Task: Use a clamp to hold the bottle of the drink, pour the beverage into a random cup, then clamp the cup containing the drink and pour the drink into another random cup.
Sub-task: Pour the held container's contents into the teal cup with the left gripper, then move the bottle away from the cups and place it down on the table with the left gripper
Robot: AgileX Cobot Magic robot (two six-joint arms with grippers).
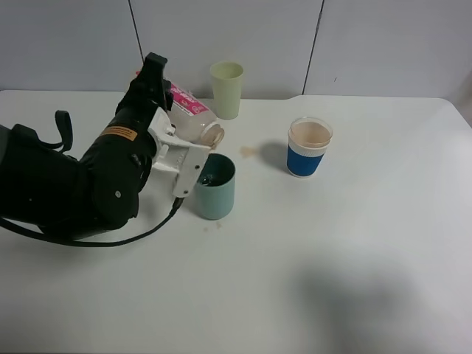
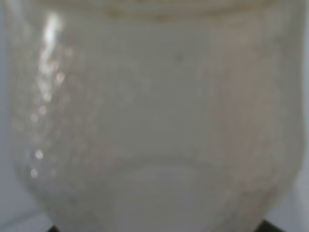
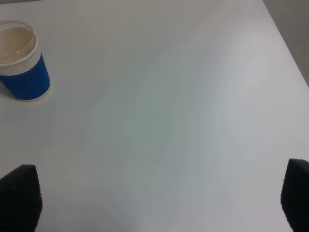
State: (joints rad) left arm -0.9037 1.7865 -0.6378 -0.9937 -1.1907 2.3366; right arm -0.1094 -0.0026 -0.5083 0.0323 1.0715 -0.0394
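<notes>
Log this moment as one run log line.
step: first pour | left gripper: shut on bottle, tipped, mouth over teal cup | right gripper: open, empty | blue-banded cup: upright, apart

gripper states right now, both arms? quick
Left gripper: closed, holding the bottle, tipped over the teal cup.
Right gripper: open, holding nothing.

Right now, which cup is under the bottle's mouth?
The teal cup, right below it; the yellow-green cup and the blue-banded cup stand apart.
</notes>
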